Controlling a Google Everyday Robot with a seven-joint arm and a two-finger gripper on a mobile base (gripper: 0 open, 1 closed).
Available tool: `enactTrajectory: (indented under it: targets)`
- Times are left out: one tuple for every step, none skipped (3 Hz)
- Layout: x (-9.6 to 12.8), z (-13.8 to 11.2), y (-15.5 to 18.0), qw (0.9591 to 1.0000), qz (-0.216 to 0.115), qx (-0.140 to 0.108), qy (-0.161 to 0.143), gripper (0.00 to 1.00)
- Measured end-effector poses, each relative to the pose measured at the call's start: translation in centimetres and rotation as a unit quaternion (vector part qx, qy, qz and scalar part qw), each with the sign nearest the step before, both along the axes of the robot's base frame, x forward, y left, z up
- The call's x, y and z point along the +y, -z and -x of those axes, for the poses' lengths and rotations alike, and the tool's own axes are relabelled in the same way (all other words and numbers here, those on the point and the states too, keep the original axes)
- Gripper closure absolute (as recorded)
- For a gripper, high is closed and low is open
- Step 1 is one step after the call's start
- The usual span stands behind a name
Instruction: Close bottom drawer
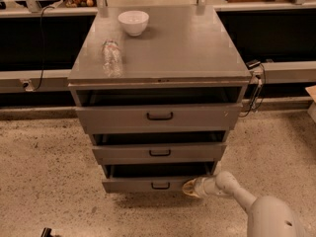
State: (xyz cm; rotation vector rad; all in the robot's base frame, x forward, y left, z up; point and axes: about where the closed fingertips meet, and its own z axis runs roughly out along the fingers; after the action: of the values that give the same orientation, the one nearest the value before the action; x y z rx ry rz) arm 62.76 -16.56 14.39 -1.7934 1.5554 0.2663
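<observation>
The grey metal cabinet [163, 48] has three drawers, all pulled partly out. Lowest and narrowest is the bottom drawer [143, 183], with a small black handle [160, 185] and a dark gap above its front. My gripper [189, 187] reaches in from the lower right on a white arm [232, 189]. Its tip is against the right end of the bottom drawer's front.
On the cabinet top stand a white bowl [134, 21] and a clear plastic bottle [112, 57] lying on its side. A cable [256, 90] hangs at the cabinet's right side. Speckled floor [44, 172] surrounds the cabinet; a counter runs behind it.
</observation>
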Motion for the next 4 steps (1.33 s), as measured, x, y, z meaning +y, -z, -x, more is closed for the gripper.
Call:
enactTrajectory:
  targets:
    - [1.4,0.5,0.9,0.9996,-0.010,0.016,-0.021,1.00]
    - [2.8,0.7,1.7,0.9982,-0.039,0.029,-0.035,1.00]
    - [3.9,0.3,2.1,0.9969,-0.057,0.031,-0.045,1.00]
    - [4.4,-0.1,2.2,0.9963,-0.066,0.027,-0.047,1.00]
